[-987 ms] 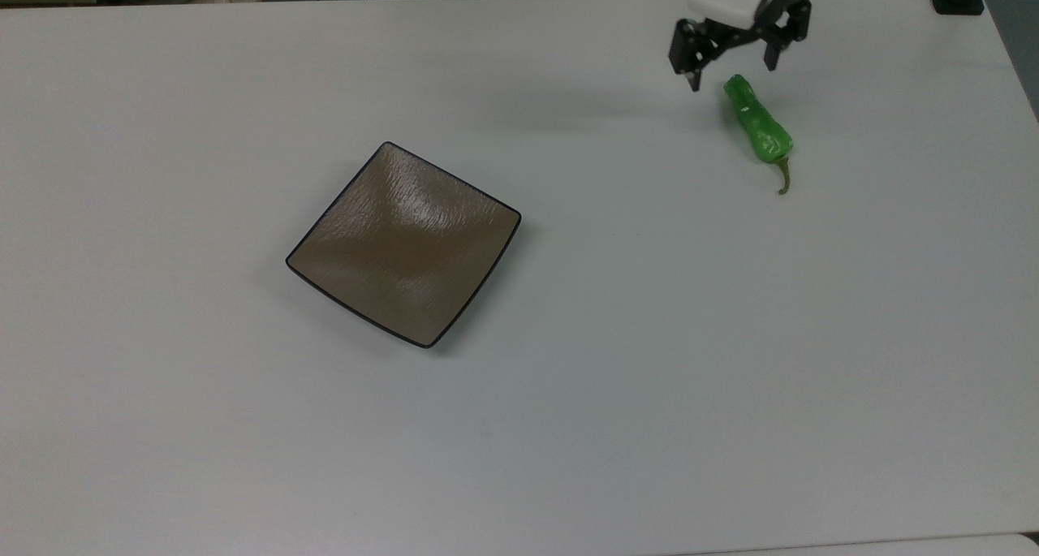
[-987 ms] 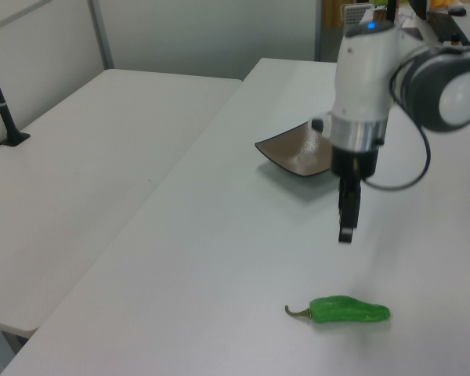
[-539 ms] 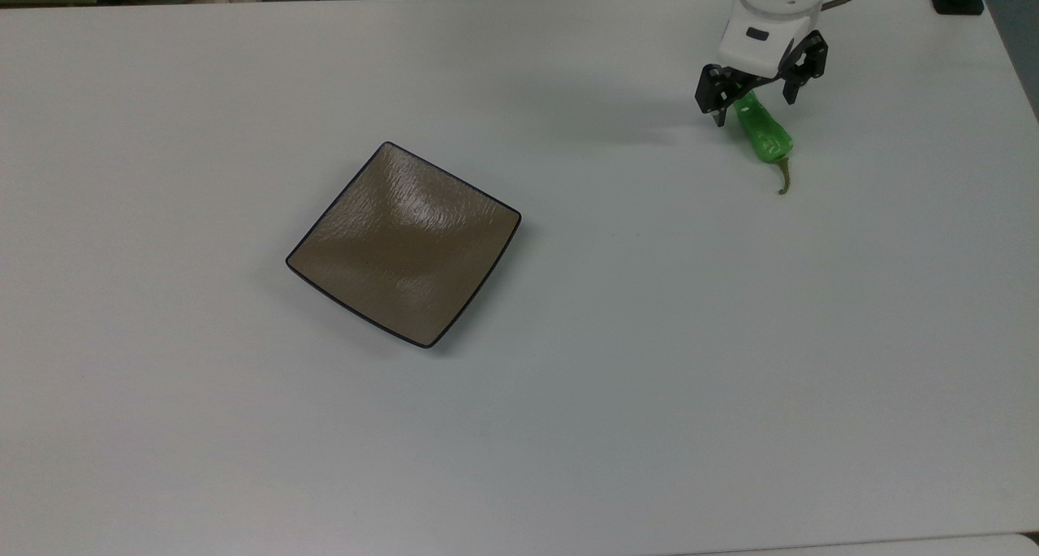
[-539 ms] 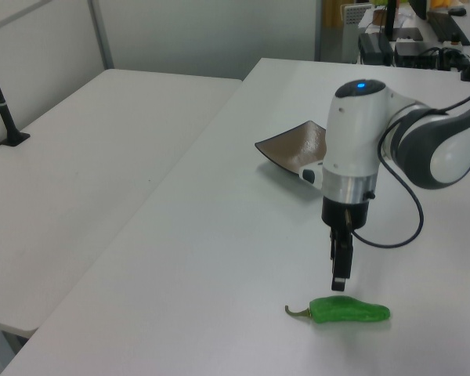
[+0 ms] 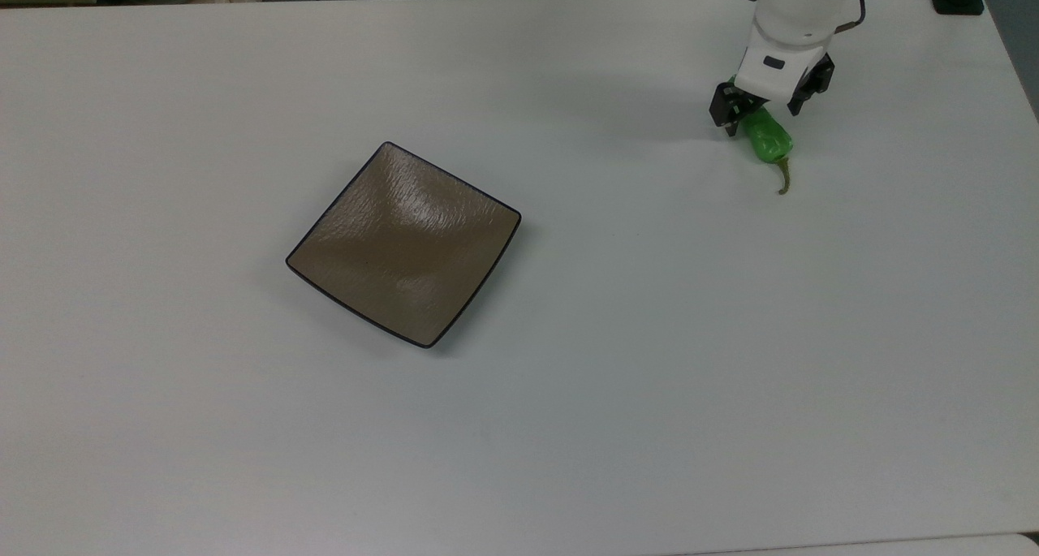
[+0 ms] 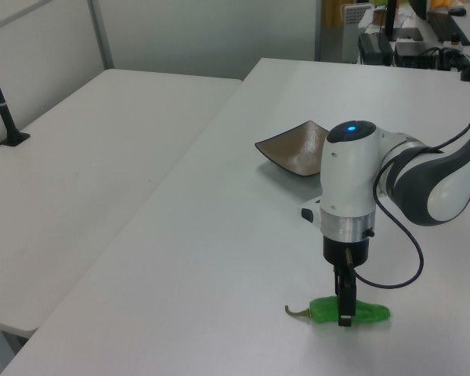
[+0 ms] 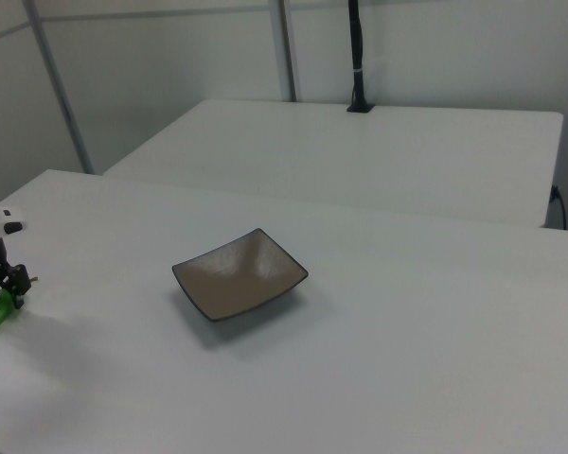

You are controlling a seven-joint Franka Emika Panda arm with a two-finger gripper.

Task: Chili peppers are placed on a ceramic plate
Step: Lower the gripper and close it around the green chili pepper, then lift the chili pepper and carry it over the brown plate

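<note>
Straddling the green chili pepper (image 5: 768, 138) on the white table (image 5: 649, 337), the gripper (image 5: 769, 111) has its fingers spread, one on each side, not yet clamped. Well apart, toward the top view's left, sits the square brown ceramic plate (image 5: 403, 243).

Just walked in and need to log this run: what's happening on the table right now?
A robot arm has its gripper lowered over a green chili pepper lying on the white table, near the top view's upper right. The fingers sit on either side of the pepper, open, with nothing lifted. The brown square plate is empty, well away toward the top view's left. The pepper isn't on the plate yet.
</note>
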